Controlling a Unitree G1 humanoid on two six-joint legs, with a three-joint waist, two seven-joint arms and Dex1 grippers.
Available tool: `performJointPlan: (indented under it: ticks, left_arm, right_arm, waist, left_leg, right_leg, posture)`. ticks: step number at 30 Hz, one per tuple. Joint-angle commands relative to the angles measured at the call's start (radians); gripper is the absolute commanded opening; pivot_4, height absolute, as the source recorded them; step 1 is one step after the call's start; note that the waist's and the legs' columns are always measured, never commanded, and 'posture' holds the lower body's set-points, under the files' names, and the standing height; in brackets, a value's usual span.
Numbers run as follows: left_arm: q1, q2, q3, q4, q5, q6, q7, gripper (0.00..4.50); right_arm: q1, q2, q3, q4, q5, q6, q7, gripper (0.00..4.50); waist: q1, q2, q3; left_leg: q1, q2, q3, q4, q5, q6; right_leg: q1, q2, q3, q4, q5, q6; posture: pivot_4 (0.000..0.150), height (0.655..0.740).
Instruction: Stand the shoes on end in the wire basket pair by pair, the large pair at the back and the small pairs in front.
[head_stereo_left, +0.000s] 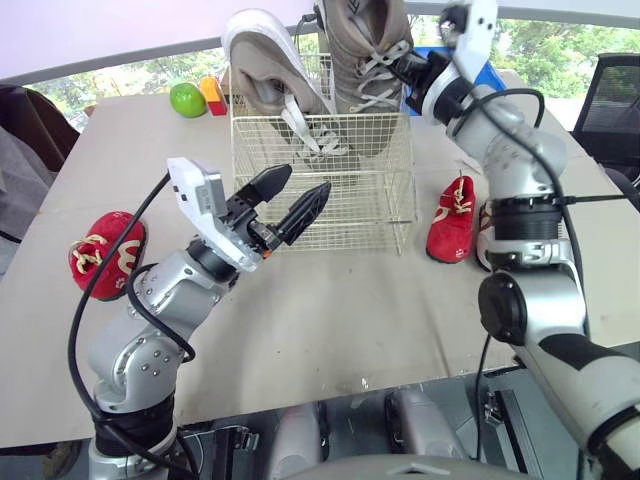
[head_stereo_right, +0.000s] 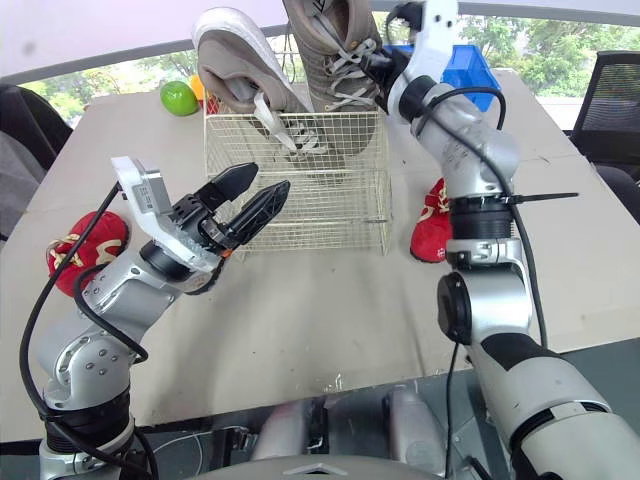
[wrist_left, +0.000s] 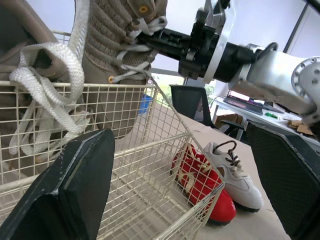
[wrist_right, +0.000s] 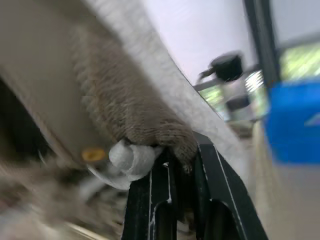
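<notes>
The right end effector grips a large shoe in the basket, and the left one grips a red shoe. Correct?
No. The left end effector is open and empty before the basket, as the left eye view shows. The right end effector does grip the large shoe.

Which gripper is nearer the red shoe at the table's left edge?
Left. The left gripper hovers open in front of the wire basket, right of the red shoe. The right gripper is over the basket's back, shut on a tan sneaker.
</notes>
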Motion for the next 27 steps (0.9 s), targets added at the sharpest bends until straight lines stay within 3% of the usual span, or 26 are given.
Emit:
performJointPlan:
  ticks: [1,7,9,13,18,22,27]
  left_arm:
    - [-0.014,0.009,0.014,-0.018,0.002,-0.024,-0.009,4.50]
    - [-0.020,0.016,0.016,-0.004,0.004,-0.028,-0.022,4.50]
    - [-0.018,0.017,0.016,-0.005,0.004,-0.029,-0.022,4.50]
    - [-0.003,0.018,0.019,-0.017,0.004,-0.028,-0.021,4.50]
    - [0.028,0.018,0.033,-0.034,0.003,-0.029,-0.003,4.50]
    - [0.028,0.014,0.045,-0.034,0.023,-0.033,0.043,4.50]
    - [-0.130,0.009,0.073,0.069,0.101,-0.015,0.204,4.50]
  right_arm:
    - [0.063,0.019,0.116,0.073,-0.086,0.008,0.031,0.04]
    - [0.076,0.009,0.133,0.115,-0.153,-0.049,0.095,0.04]
    - [0.080,0.004,0.123,0.135,-0.163,-0.056,0.114,0.55]
    - [0.107,-0.029,0.139,0.093,-0.193,-0.072,0.159,2.01]
    - [0.211,-0.121,0.154,-0.160,-0.166,-0.042,0.281,4.42]
    - [0.293,-0.202,0.110,-0.396,-0.072,0.037,0.370,4.42]
    - [0.396,-0.300,0.096,-0.637,0.022,-0.016,0.514,4.42]
  waist:
    - [0.000,0.000,0.000]
    - [0.000,0.000,0.000]
    - [0.000,0.000,0.000]
    - [0.001,-0.001,-0.001]
    - [0.011,-0.002,-0.001]
    - [0.025,-0.002,0.001]
    - [0.042,-0.005,0.008]
  left_leg:
    - [0.000,0.000,0.000,0.000,0.000,0.000]
    - [0.001,0.000,0.000,0.000,0.000,0.000]
    - [0.001,0.000,0.000,0.000,0.000,0.000]
    - [0.001,0.000,0.000,0.000,0.000,0.000]
    - [0.000,0.000,0.000,0.000,0.000,0.000]
    - [-0.002,-0.001,0.001,0.000,0.000,0.000]
    - [-0.003,-0.001,0.000,0.000,0.000,0.000]
  right_leg:
    - [0.000,0.000,0.000,0.000,0.000,0.000]
    - [0.001,0.000,0.001,0.000,0.000,0.000]
    - [0.001,0.000,0.002,0.000,0.000,0.000]
    - [0.001,0.001,0.002,0.000,0.000,-0.001]
    - [0.001,-0.001,0.001,-0.001,0.000,0.000]
    - [0.000,-0.002,0.001,-0.003,0.000,0.000]
    - [-0.001,-0.002,0.000,-0.003,0.000,0.000]
  posture:
    - [0.150,0.7400]
    - [0.150,0.7400]
    - [0.150,0.7400]
    - [0.150,0.7400]
    - [0.150,0.7400]
    - [0.150,0.7400]
    - [0.150,0.7400]
